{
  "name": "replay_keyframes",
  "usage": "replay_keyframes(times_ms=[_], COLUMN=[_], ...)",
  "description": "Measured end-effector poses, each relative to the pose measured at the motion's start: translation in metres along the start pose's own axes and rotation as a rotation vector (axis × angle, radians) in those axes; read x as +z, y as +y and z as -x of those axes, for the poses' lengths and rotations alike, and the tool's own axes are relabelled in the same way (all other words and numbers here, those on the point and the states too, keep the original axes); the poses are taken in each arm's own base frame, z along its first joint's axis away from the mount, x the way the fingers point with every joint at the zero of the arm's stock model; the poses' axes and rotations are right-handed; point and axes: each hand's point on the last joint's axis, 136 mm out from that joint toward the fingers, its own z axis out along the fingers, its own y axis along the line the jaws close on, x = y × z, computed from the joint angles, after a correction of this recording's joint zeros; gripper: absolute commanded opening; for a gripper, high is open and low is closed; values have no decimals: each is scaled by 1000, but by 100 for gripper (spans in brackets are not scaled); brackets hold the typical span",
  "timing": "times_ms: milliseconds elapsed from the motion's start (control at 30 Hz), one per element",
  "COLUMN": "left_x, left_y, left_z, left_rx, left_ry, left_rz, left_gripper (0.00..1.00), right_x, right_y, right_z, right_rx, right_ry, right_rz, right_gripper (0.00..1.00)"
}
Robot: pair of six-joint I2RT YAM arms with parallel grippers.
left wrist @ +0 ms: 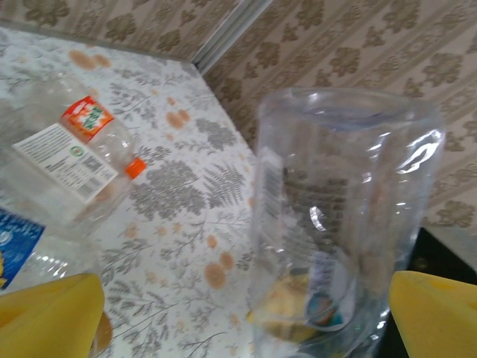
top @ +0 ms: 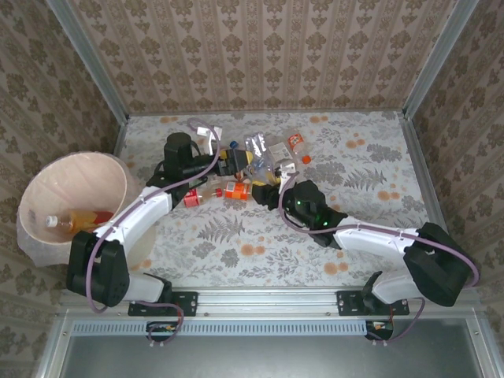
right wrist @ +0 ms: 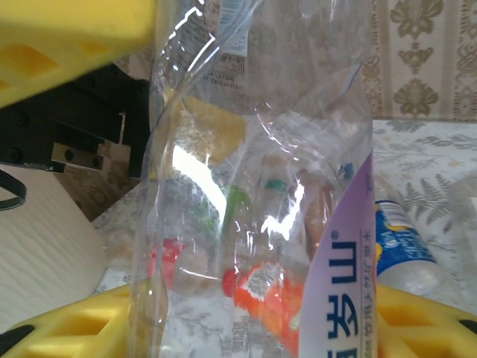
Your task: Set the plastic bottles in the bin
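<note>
Several plastic bottles (top: 256, 161) lie in a heap at the table's middle back. My right gripper (top: 272, 186) is well above the heap and is shut on a crushed clear bottle (right wrist: 253, 149) with a purple label (right wrist: 346, 298), pinched between its yellow fingers (right wrist: 67, 33). My left gripper (top: 236, 163) is open above the heap's left side. Between its wide-apart yellow fingertips (left wrist: 52, 317), nearer the right one, a clear bottle (left wrist: 343, 216) rises, and I see no contact with either. The bin (top: 47, 185), a pale bucket at the far left, holds one bottle (top: 75, 221).
An orange-capped bottle with a red label (left wrist: 74, 156) lies on the floral tabletop (left wrist: 186, 201); in the top view it is the bottle (top: 298, 145) at the heap's right edge. Orange- and red-labelled bottles (top: 234, 190) lie at the heap's front. Wallpapered walls (top: 260, 47) enclose the table.
</note>
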Motion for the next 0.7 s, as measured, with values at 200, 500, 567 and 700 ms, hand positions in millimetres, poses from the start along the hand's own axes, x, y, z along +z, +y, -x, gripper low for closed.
replay_keyframes(times_ms=[200, 500, 567, 700], left_x=[4, 8, 9, 9], left_y=[-6, -7, -8, -9], left_z=[0, -5, -6, -7], left_rx=[-2, -20, -20, -17], left_ry=[8, 31, 38, 41], left_rz=[-56, -78, -87, -90], left_gripper=[100, 75, 69, 61], right_x=[14, 24, 28, 31], right_y=[14, 27, 29, 33], right_z=[-15, -11, -7, -4], right_rx=[9, 5, 3, 4], right_ry=[49, 49, 41, 29], right_rz=[71, 126, 133, 152], right_gripper=[40, 41, 43, 48])
